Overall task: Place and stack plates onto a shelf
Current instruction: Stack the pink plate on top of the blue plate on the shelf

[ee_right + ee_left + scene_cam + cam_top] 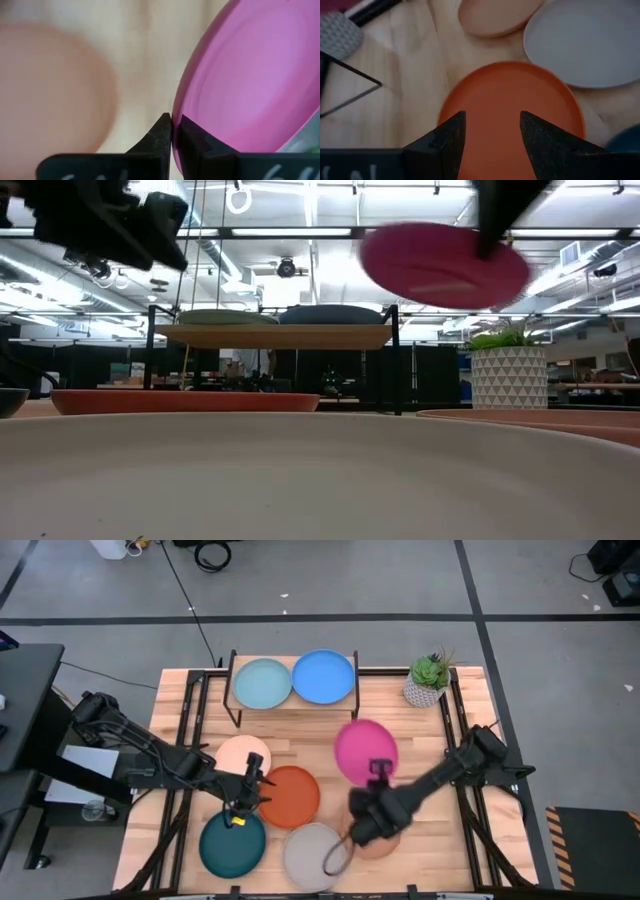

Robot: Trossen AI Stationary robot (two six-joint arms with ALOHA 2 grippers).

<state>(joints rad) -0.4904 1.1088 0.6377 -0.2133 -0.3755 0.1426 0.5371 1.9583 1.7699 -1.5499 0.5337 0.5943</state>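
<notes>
Two plates (pixel 293 681) on the shelf (pixel 235 700); six plates (pixel 291 796) off it.

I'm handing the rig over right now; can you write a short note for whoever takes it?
Right gripper: shut on the magenta plate, lifted off the table.
Left gripper: open, above the orange plate, holding nothing.
Done: pale blue plate and blue plate lie side by side on the shelf.
Left: magenta, orange, cream, teal, grey and salmon plates.
</notes>
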